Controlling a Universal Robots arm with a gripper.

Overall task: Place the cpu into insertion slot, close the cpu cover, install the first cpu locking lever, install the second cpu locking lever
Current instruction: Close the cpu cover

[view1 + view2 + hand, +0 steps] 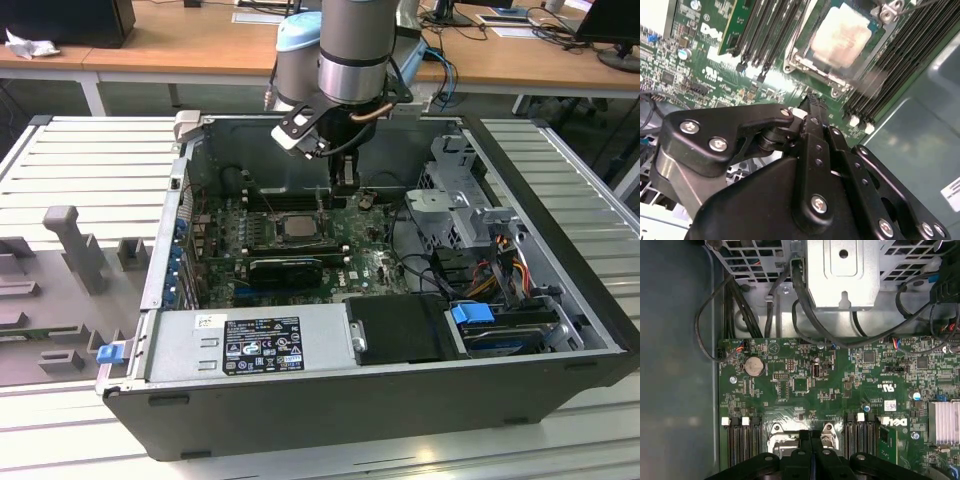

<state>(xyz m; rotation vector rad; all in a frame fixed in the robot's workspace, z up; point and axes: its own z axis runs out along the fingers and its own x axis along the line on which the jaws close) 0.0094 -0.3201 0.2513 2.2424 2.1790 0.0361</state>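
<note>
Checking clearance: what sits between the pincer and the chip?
In the second wrist view: beyond the pincer, a strip of green board, then the grey metal frame around the chip.

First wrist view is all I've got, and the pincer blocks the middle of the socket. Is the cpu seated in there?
Observer: Yes. In the second wrist view the cpu lies flat with its pale top up.
Operator: And the cpu cover, is it up or down?
Observer: Up. The cpu cover stands open at the socket's edge, not yet closed over the chip.
</note>
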